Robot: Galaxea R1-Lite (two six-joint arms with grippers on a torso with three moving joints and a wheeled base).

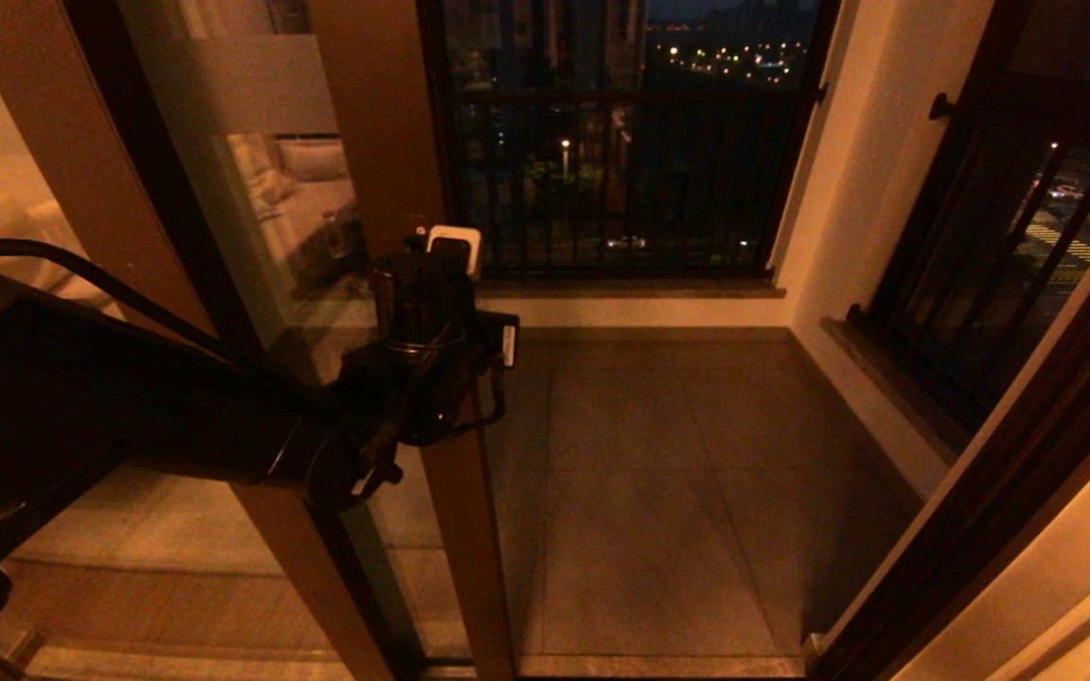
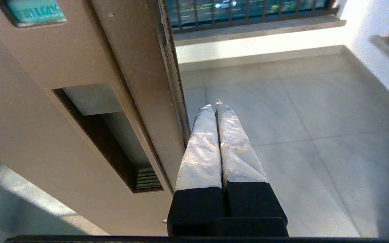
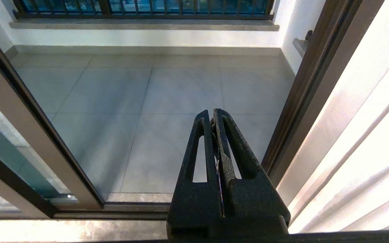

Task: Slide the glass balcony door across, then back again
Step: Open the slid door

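Balcony floor (image 1: 659,492) lying bare beyond doorway. Glass balcony door (image 1: 271,199) standing at left, slid aside. Left gripper (image 2: 216,105) hovering beside door's stile edge, near handle slot (image 2: 110,135), fingers pressing together, holding nothing. Right gripper (image 3: 212,114) sitting parked, fingers closed.

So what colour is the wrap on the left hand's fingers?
Silvery grey on the fingers, over black bases; the left wrist view shows it best.

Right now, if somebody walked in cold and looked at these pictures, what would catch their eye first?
Probably the left gripper, its taped fingers pressed shut, poised right beside the edge of the glass balcony door, close to the recessed handle slot in the brown frame. Beyond it the doorway stands open onto the tiled balcony floor, with city lights behind the black-barred railing. The right gripper hangs shut, apart from the door.
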